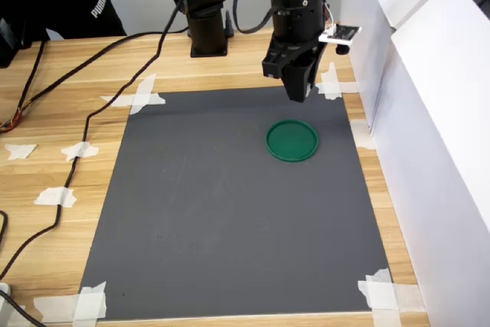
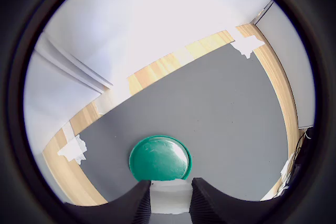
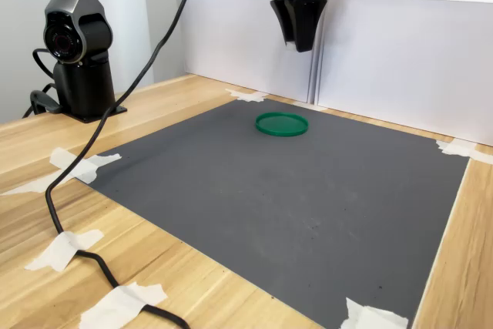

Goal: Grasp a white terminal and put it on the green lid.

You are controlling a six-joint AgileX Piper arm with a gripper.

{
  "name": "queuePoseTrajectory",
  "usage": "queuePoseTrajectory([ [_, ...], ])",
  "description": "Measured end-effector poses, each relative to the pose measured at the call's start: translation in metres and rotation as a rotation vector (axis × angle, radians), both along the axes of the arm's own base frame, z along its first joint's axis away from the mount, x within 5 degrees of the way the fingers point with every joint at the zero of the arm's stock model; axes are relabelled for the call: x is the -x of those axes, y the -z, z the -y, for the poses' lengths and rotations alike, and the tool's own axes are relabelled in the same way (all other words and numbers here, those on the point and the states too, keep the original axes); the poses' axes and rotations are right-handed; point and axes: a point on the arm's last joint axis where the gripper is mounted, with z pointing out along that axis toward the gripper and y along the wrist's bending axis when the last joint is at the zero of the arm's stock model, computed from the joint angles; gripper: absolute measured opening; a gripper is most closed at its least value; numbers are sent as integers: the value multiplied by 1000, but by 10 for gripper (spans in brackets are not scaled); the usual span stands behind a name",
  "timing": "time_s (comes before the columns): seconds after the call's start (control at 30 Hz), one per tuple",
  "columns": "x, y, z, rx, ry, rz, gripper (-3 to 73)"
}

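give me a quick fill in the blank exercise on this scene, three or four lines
1. The round lid on the dark mat is coloured ____.
2. Between its fingers the claw holds a small ____ block.
3. In both exterior views the claw is ____ the table, not touching it.
4. The mat's corners are fixed to the wooden table with white ____.

Missing words: green; white; above; tape
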Motion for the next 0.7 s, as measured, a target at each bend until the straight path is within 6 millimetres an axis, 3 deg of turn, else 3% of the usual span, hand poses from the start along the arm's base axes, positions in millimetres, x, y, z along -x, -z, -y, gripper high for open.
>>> queuePoseTrajectory([
  [0.2, 5, 27, 3, 14, -2, -9, 272],
  [0.7, -3, 63, -1, 40, -3, -54, 272],
])
